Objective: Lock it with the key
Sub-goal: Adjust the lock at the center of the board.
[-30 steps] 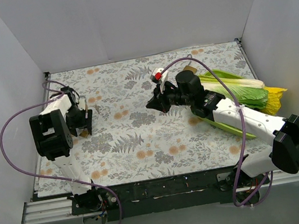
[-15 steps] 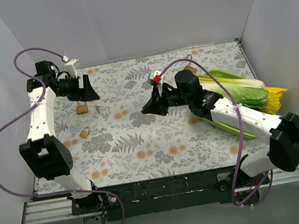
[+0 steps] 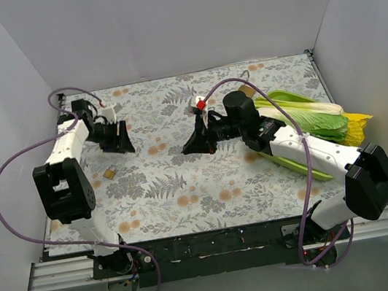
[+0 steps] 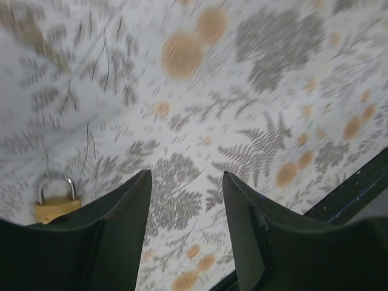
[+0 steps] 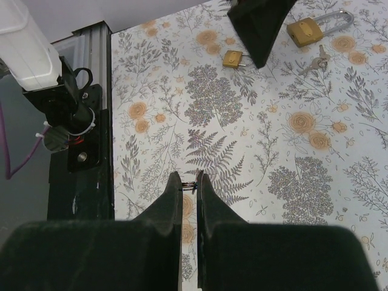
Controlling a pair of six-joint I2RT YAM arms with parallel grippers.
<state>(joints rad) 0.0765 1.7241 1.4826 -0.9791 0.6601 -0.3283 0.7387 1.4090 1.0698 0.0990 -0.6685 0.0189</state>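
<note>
Flowered surface (image 3: pixel 185 184) carried a large padlock (image 5: pixel 306 30), a small padlock (image 5: pixel 232 59) and a loose key (image 5: pixel 319 59) near the left pincer (image 4: pixel 186 176), which stood parted and empty, while the right pincer (image 5: pixel 190 179) was pinched closed well apart; a skewed descent risked skidding the flat key away.

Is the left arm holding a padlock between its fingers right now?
No, in the left wrist view the fingers stand apart over bare floral cloth, and the padlock lies on the cloth beside one of them.
</note>
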